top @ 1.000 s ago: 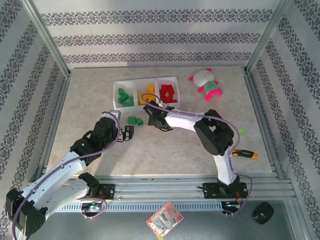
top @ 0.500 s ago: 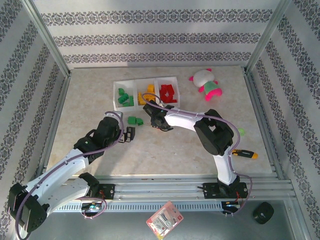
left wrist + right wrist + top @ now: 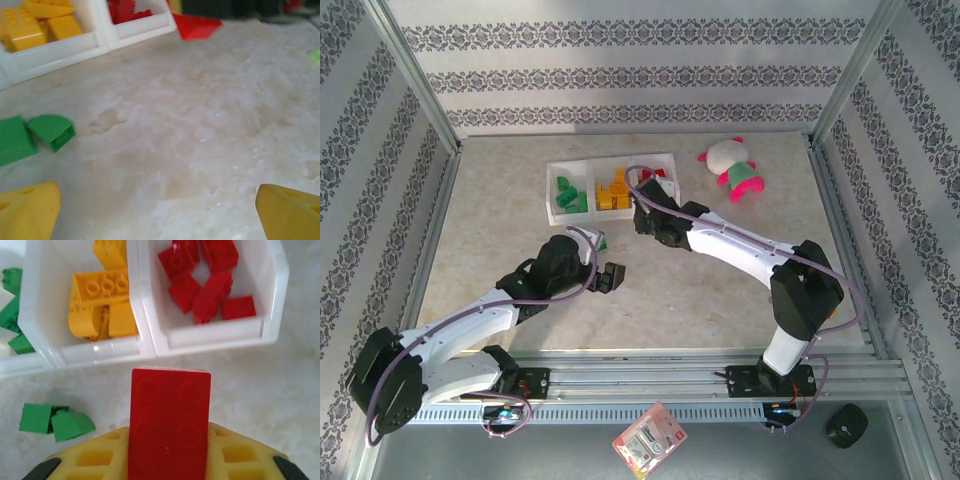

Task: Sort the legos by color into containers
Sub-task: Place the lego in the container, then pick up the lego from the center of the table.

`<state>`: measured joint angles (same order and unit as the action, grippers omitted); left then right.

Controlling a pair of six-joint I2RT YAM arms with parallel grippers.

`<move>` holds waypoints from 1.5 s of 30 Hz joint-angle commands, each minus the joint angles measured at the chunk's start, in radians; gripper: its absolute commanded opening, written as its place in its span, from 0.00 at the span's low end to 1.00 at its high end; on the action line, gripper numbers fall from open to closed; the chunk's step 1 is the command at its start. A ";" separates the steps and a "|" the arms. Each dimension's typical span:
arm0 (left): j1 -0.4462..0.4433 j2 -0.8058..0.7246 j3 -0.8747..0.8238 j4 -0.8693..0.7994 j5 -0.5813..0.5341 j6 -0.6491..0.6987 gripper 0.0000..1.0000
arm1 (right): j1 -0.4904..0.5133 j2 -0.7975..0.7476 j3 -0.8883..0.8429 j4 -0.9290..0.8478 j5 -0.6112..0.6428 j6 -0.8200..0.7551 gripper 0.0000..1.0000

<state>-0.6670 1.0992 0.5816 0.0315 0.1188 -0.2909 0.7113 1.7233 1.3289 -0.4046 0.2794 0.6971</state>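
Top view: the tray (image 3: 585, 162) of 3 joined compartments lies on the table (image 3: 720, 300). Green bricks (image 3: 570, 195) fill its left compartment and yellow bricks (image 3: 613, 192) the middle one. Red bricks (image 3: 658, 175) lie in the right one, partly hidden by the right arm. The right pincer (image 3: 642, 205) sits at the tray's near wall, by the red compartment. The left pincer (image 3: 611, 277) is well to the near side of the tray, its jaws spread wide with nothing between them. 2 loose green bricks (image 3: 598, 241) lie on the table between it and the tray. A plush toy (image 3: 732, 168) lies to the right of the tray, apart from it.

Left wrist view: the left pincer (image 3: 160, 210) is open over bare table, its yellow fingertips (image 3: 27, 210) far apart. The loose green bricks (image 3: 35, 136) lie touching each other on the near side of the tray (image 3: 60, 52). A red brick (image 3: 197, 26) shows just beside the corner of the tray's red compartment. It does not touch the table.

Right wrist view: the right pincer (image 3: 169, 455) is clamped on the red brick (image 3: 169, 425), studs facing the camera, just short of the tray's near wall (image 3: 145, 345). Beyond that wall lie the yellow bricks (image 3: 100, 295) and the red bricks (image 3: 205, 280). The loose green bricks (image 3: 55, 422) lie outside the tray, in front of its yellow compartment.
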 commanded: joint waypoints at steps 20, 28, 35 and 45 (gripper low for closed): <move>-0.023 0.084 0.035 0.083 -0.150 -0.026 0.99 | -0.267 0.440 0.484 0.044 -0.248 -0.254 0.52; 0.004 0.114 0.090 -0.057 -0.306 -0.137 0.99 | -0.211 0.216 0.318 0.107 -0.260 -0.319 0.77; 0.033 0.249 0.195 -0.225 -0.321 -0.320 0.98 | -0.151 -0.061 0.012 0.203 -0.248 -0.348 0.79; 0.034 0.543 0.410 -0.364 -0.333 -0.440 0.87 | -0.127 -0.317 -0.280 0.230 -0.221 -0.309 0.79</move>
<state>-0.6395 1.6012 0.9390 -0.2523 -0.1932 -0.6769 0.5804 1.4525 1.0878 -0.1898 0.0341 0.3714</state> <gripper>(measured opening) 0.876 0.793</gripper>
